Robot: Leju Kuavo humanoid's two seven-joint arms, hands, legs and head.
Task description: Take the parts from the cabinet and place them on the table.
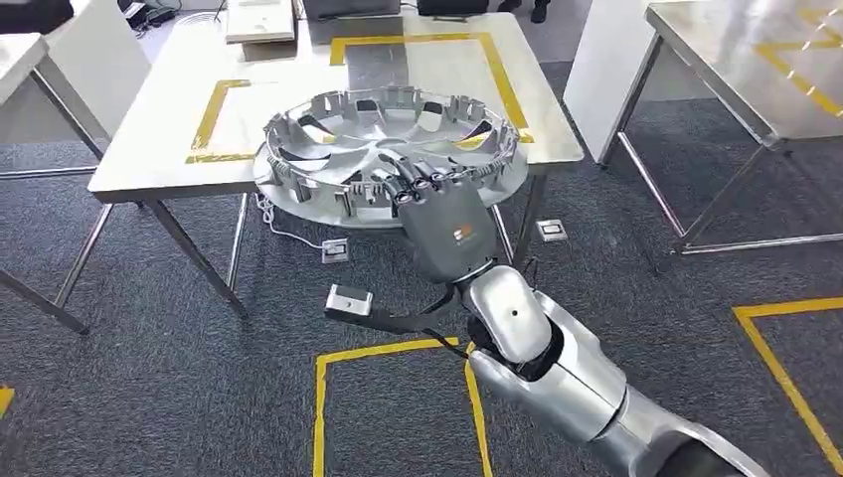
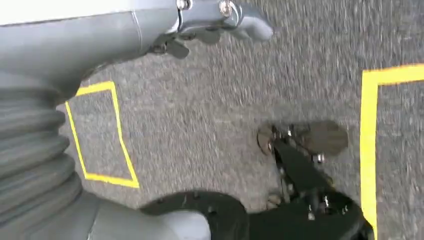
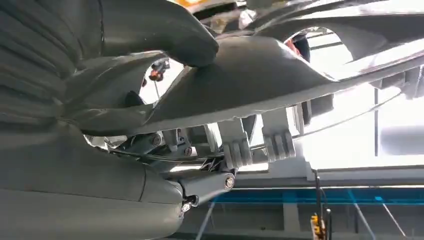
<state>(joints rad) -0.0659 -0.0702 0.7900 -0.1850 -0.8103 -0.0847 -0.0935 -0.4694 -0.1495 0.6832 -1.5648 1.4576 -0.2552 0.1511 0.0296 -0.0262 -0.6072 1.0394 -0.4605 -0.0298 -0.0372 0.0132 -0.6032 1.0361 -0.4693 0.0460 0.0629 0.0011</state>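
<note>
Right hand [image 1: 444, 204] grips my wheel cover's [image 1: 388, 149] near rim, thumb [image 3: 165, 30] over a spoke | cover overhangs table [image 1: 149, 149] front edge | left hand [image 2: 210, 22] over carpet, can't tell its state

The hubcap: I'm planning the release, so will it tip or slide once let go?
The hubcap overhangs the table edge, so it might tip if released there. Its glossy finish probably slides easily. The right hand grips the near rim, so it seems light.
</note>
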